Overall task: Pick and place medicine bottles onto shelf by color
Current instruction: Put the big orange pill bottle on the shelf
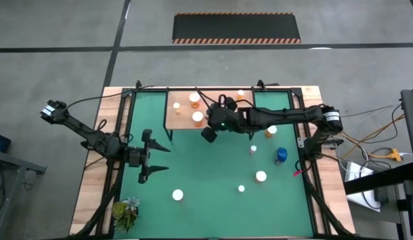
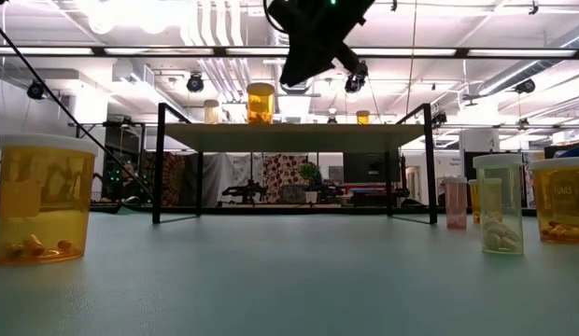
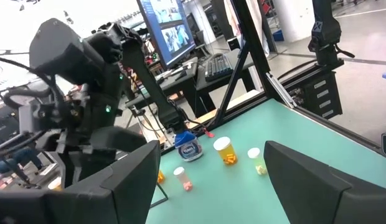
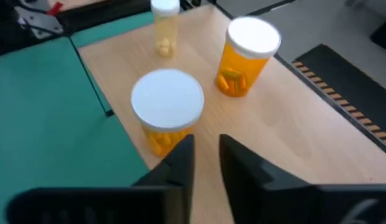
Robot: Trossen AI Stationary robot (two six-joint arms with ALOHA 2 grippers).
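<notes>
Right wrist view: right end effector [image 4: 205, 152] nearly clenched, empty, above the shelf [image 4: 292, 130] beside a wide orange bottle [image 4: 166, 111]. Advisable: lift clear without nudging. Left end effector [image 1: 155, 157] released over the worktop.

A small green plant [image 1: 126, 213] sits at the near-left corner of the green mat [image 1: 213, 193]. A striped-edged black floor mat [image 1: 236, 28] lies beyond the table.

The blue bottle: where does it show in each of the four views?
High view: blue bottle on the green mat, right side.
Low view: only a blue sliver at the right edge, probably it.
Left wrist view: near the middle.
Right wrist view: not in it.
Shared landmark: the shelf; only part of its leg frame in the left wrist view.
</notes>
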